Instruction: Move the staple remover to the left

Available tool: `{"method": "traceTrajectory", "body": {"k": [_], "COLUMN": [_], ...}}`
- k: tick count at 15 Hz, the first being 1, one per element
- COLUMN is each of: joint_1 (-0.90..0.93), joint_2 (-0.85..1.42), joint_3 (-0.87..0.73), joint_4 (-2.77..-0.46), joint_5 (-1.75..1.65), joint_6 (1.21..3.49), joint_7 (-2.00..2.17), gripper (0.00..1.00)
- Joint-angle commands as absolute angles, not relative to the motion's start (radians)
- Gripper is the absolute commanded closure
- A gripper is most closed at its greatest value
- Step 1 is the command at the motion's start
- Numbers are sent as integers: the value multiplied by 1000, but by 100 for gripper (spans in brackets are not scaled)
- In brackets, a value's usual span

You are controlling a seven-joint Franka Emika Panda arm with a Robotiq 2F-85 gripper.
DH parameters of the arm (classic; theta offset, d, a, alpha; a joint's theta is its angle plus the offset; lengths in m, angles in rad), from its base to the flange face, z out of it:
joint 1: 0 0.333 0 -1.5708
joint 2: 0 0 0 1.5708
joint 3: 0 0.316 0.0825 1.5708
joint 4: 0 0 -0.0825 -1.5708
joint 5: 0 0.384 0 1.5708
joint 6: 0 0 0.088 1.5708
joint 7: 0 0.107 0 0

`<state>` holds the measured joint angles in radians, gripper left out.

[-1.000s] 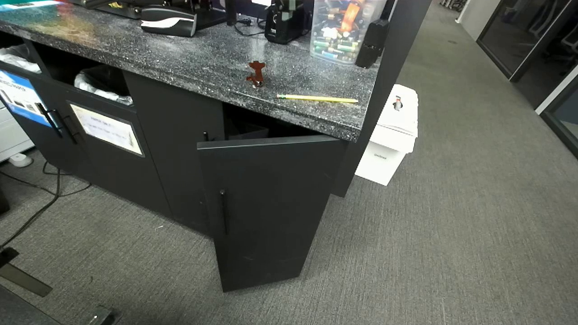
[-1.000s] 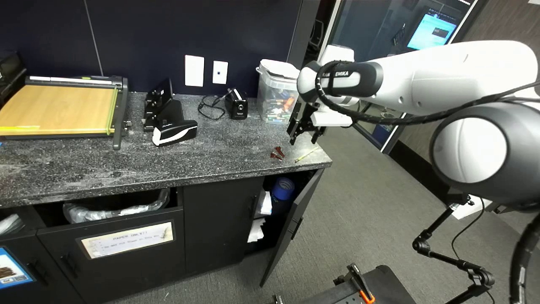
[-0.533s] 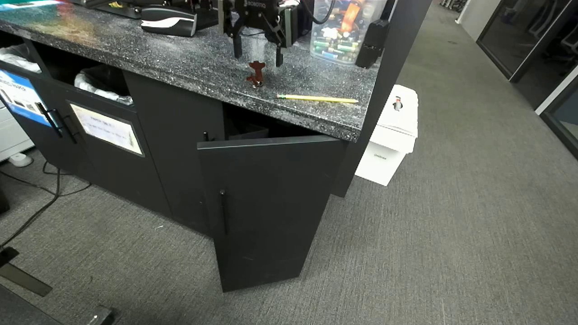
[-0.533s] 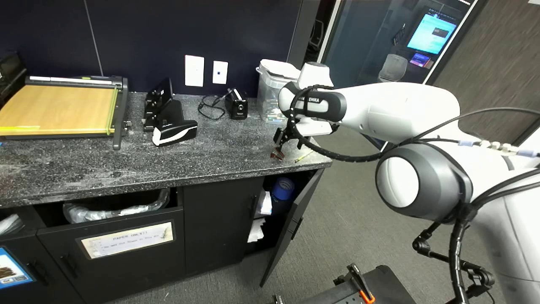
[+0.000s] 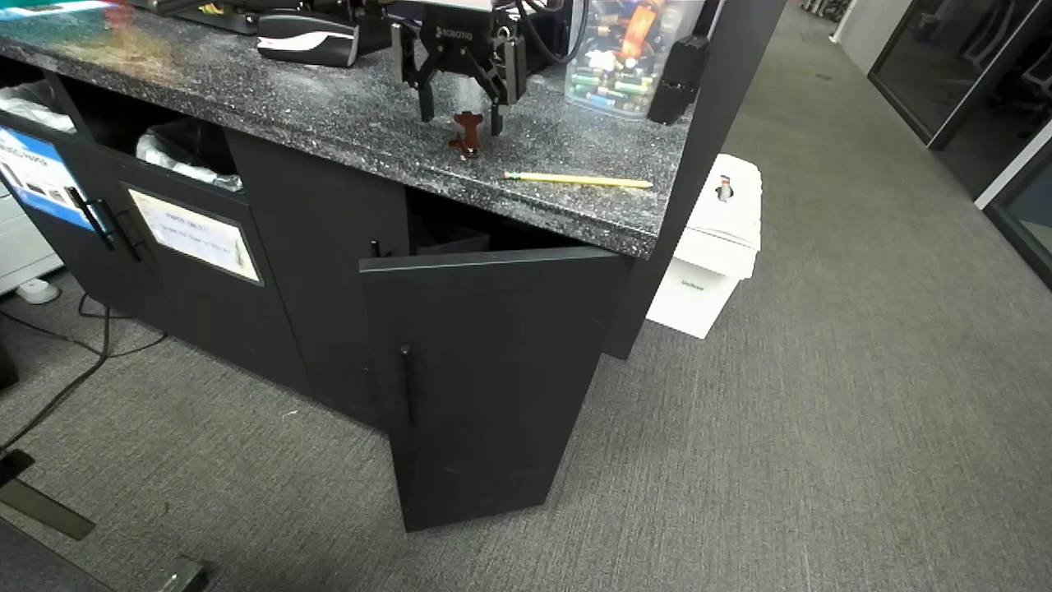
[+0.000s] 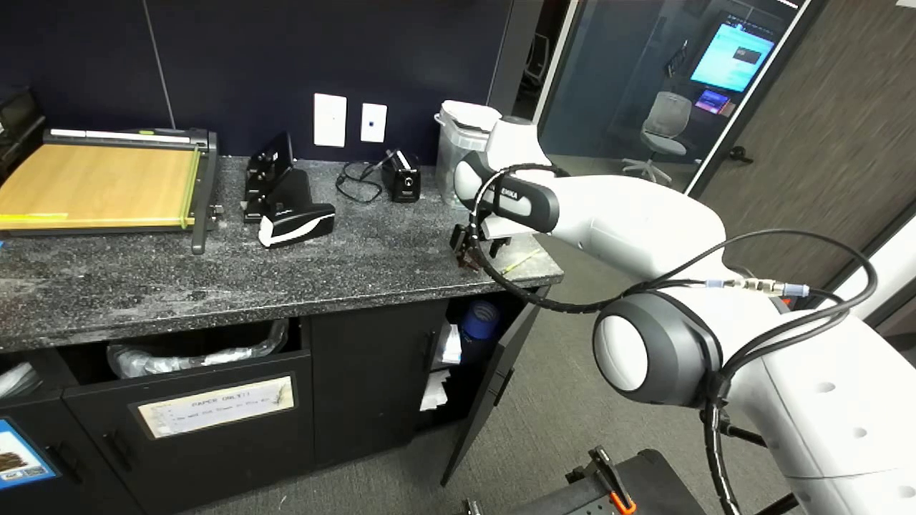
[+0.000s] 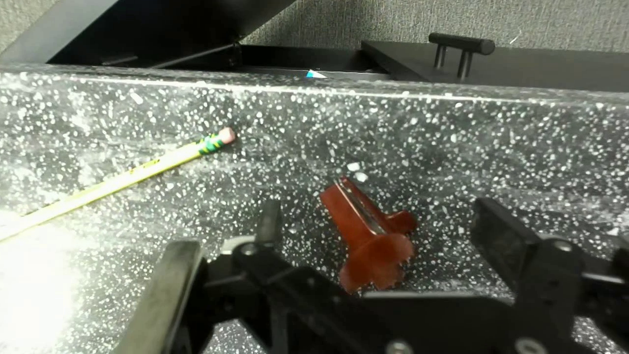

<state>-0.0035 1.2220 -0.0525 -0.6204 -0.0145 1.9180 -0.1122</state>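
Note:
The dark red staple remover lies on the speckled grey counter near its front edge. In the wrist view the staple remover sits between the two fingers, nearer the left one, with space on both sides. My gripper is open, pointing down just behind and above it; the wrist view shows the gripper with its fingers spread wide and empty. In an exterior view the staple remover is partly hidden by the gripper and the arm's cable.
A yellow pencil lies beside the staple remover. A clear tub of batteries stands behind. A black stapler, a pencil sharpener and a paper cutter are on the counter. A cabinet door hangs open below.
The arm has come in over the counter and down, bringing the open gripper to the staple remover, with a small shift left in the last half second. The staple remover has not moved.

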Motion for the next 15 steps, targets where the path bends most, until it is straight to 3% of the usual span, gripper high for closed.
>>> {"method": "traceTrajectory", "body": {"k": [1,9,11,14,15], "joint_1": [1,35,75,155,173], "joint_2": [1303,1335,1314,1286,1338], "joint_3": [-66,-114,-120,-115,-90], "joint_4": [-489,-469,-470,-466,-357], "joint_5": [-29,-49,-55,-58,-80], "joint_6": [1887,1924,1911,1913,1863], "joint_7": [-104,-89,-81,-61,-42], "gripper": [35,95,100,96,96]}}
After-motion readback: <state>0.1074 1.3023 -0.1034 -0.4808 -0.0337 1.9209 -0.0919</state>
